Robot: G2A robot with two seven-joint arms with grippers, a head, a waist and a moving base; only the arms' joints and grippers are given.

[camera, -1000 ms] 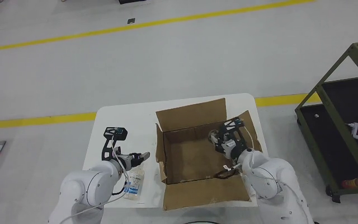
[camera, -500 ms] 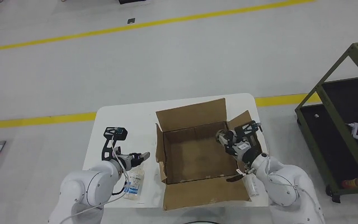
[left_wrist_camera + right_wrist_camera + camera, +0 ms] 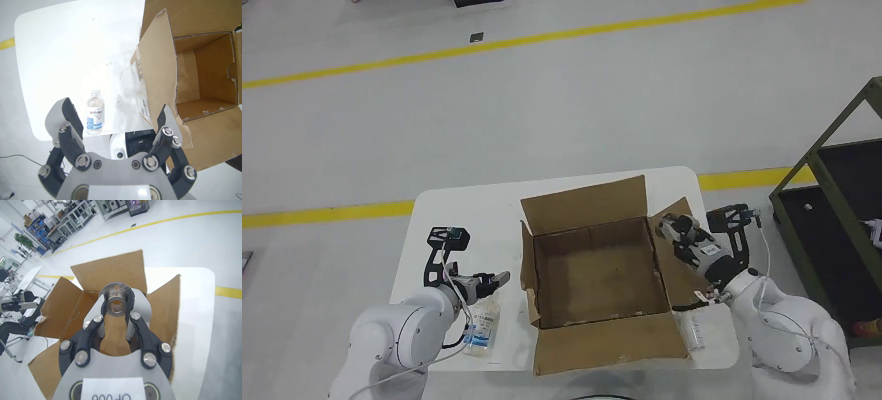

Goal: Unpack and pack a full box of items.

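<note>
An open cardboard box [image 3: 592, 270] stands mid-table with its flaps spread and its bare brown floor showing. My right gripper [image 3: 674, 228] hangs over the box's right flap, shut on a metal flanged sleeve [image 3: 115, 303]. The sleeve's bore faces the wrist camera, between the fingers [image 3: 130, 302]. My left gripper [image 3: 117, 111] is open to the left of the box, above a clear bottle with a blue-and-white label [image 3: 95, 113] that lies near the table's front edge. A second clear bottle [image 3: 694, 332] lies on the table by the box's front-right flap.
The white table [image 3: 462, 215] has bare room at the left and back left. A dark green shelf cart [image 3: 832, 200] stands on the floor past the table's right edge. The box's side wall [image 3: 157, 79] rises close to my left gripper.
My right gripper has moved to the right with the metal sleeve, from inside the box to above its right flap. The left arm and the bottles have not moved.
</note>
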